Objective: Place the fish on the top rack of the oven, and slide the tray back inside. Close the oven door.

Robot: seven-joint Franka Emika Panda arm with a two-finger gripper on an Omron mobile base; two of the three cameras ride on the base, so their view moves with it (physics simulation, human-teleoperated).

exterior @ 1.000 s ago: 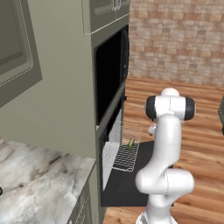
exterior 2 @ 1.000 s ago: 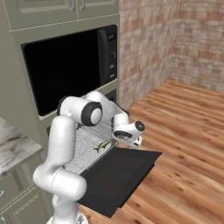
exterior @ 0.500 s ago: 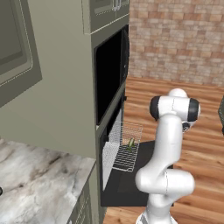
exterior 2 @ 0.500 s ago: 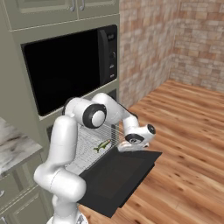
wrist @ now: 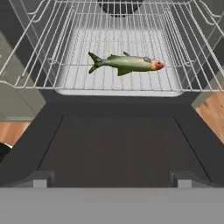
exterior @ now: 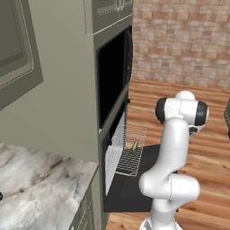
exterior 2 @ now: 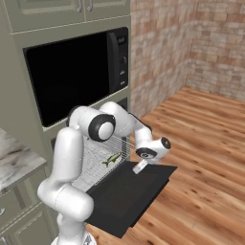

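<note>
The fish (wrist: 126,63) lies on the pulled-out top rack (wrist: 118,83). The gripper (exterior 2: 140,167) is wide open and empty; next it should probably push the rack in.

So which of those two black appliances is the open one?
The lower one, the oven: its oven door lies flat, the rack pulled out with a fish. The upper glossy unit is shut.
</note>
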